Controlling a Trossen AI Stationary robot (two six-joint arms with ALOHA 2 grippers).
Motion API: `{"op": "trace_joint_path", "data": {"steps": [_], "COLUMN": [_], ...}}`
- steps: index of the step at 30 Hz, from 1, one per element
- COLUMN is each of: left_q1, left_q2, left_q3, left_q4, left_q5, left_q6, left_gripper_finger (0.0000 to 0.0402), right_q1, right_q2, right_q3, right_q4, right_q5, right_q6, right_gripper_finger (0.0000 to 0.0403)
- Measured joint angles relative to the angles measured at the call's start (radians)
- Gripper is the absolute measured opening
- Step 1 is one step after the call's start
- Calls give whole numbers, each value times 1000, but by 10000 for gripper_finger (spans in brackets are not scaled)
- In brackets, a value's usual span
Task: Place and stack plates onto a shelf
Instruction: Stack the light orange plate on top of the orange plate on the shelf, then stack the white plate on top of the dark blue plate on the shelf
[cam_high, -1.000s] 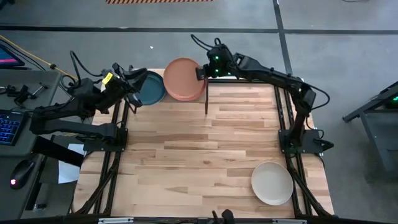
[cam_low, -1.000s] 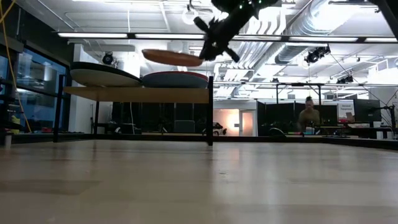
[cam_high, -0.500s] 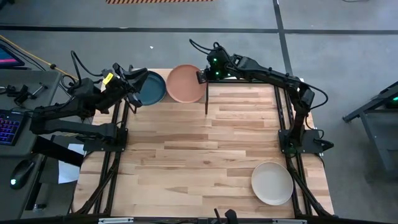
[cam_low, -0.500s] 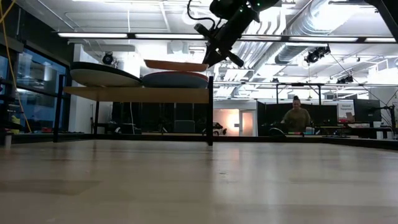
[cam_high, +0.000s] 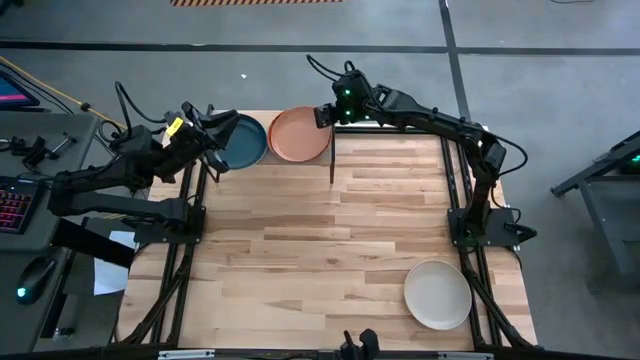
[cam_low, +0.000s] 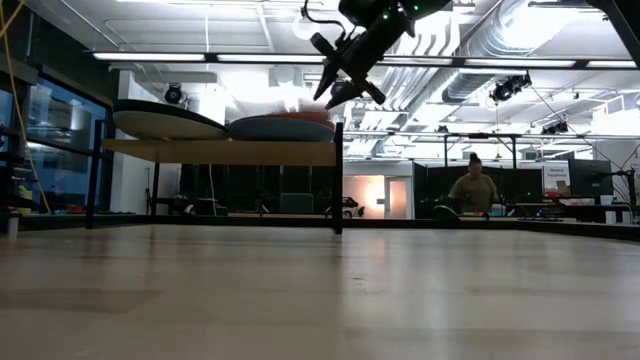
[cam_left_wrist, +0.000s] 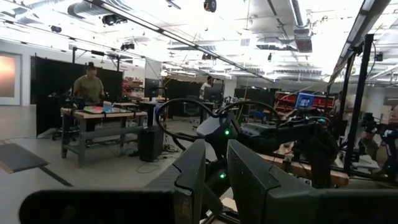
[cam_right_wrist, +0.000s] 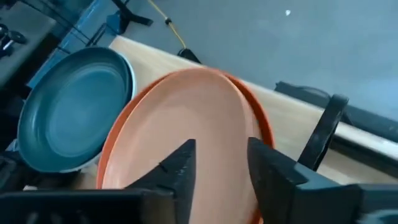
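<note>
Shelf (cam_high: 332, 150) at the table's far edge — salmon plate (cam_high: 298, 134) on the right stack, teal plate (cam_high: 240, 141) on the left.
Right gripper (cam_high: 327, 116) hovers at the salmon plate's right rim, jaws parted, empty; left gripper (cam_high: 214, 150) beside the teal plate, jaws narrow. Cream plate (cam_high: 437, 294) waits near right — probably stiff, light, slippery; take it by the rim.

Salmon plate (cam_high: 298, 134) stacked beside teal plate (cam_high: 240, 141); cream plate (cam_high: 437, 293) apart

Shelf (cam_high: 333, 150) top crowded by plate stacks (cam_high: 298, 134) — open tabletop (cam_high: 320, 240) apart from cream plate (cam_high: 437, 293).
</note>
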Motion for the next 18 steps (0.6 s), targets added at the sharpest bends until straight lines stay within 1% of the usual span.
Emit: {"op": "trace_joint_path", "data": {"steps": [4,7,10,13,15,18], "left_q1": [0,0,0,0,0,0], "left_q2": [0,0,0,0,0,-1], "left_q3": [0,0,0,0,-1,-32], "left_q4": [-4,-6,-18,-51,-72,-33], "left_q5": [-10,-18,-18,-18,18,156], "left_q6": [7,38,45,28,-14,-67], "left_gripper_finger": [60,60,60,60,60,60], "right_q1": [-1,-6,-6,16,43,98], "right_q2": [-2,-19,-60,-114,-151,-198], "right_q3": [0,0,0,0,0,-1], "right_q4": [9,-19,-103,-246,-349,-452], "right_q5": [47,44,41,40,44,77], "right_q6": [-37,-98,-186,-280,-324,-363], "right_gripper_finger": [152,161,163,163,163,163]}}
